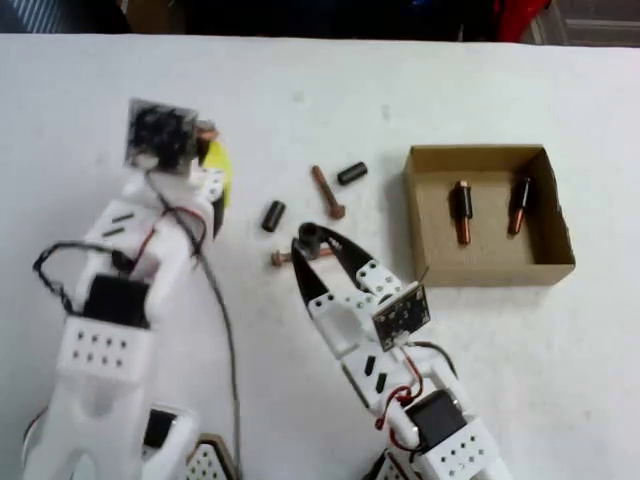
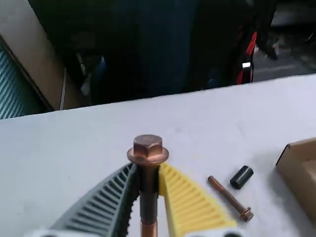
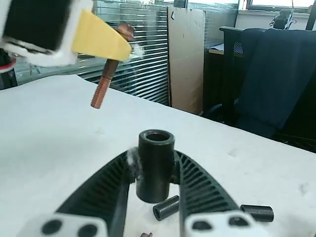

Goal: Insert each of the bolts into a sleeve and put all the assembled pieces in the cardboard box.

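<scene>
cardboard box (image 1: 489, 272) is sitting at right in high view, w/ two assembled pieces (image 1: 463, 210) lying inside. left gripper (image 2: 147, 170) is clamping a bolt (image 2: 147, 148) above the table. right gripper (image 3: 154, 170) is pinching a sleeve (image 3: 156, 143) upright. loose bolts (image 1: 327, 192) & loose sleeves (image 1: 351, 173) are lying nearby.

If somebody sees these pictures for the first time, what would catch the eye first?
The left pincer grips a copper bolt raised above the table, and the right pincer holds a black sleeve upright, hole facing up. Near the right pincer, the cardboard box already holds two assembled pieces; loose bolts and sleeves lie left of it.
</scene>
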